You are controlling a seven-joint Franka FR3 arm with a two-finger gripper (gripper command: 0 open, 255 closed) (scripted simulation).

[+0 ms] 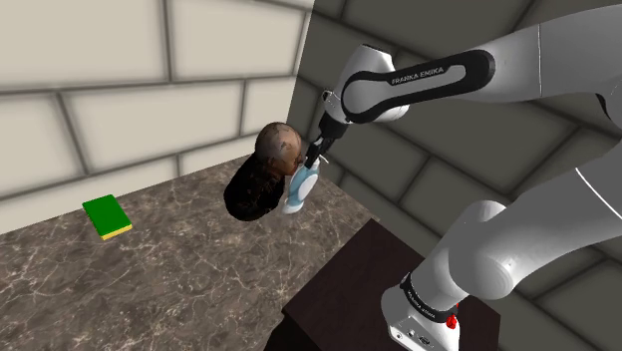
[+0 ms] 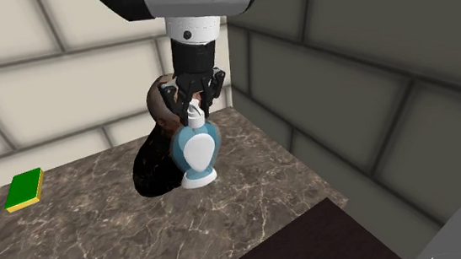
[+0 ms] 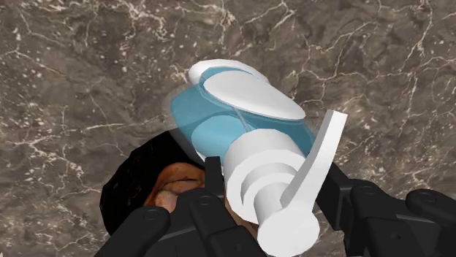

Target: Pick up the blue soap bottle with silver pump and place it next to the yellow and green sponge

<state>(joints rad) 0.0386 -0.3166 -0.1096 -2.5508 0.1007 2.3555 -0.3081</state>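
Gripper (image 2: 193, 109): pinching the bottle's pump neck, a finger on each side, pointing down.
Bottle (image 2: 181, 145): blue with a white pump and white label, slightly tilted, near the surface's far corner where the walls meet; I cannot tell whether its base touches the surface.
Lump (image 2: 150, 169): brown-black and rounded, just behind the bottle.
Sponge (image 1: 107, 216): green top, yellow underside, lying flat near the far edge, well apart from the bottle.
Surface (image 1: 179, 289): brown, marbled with pale veins.
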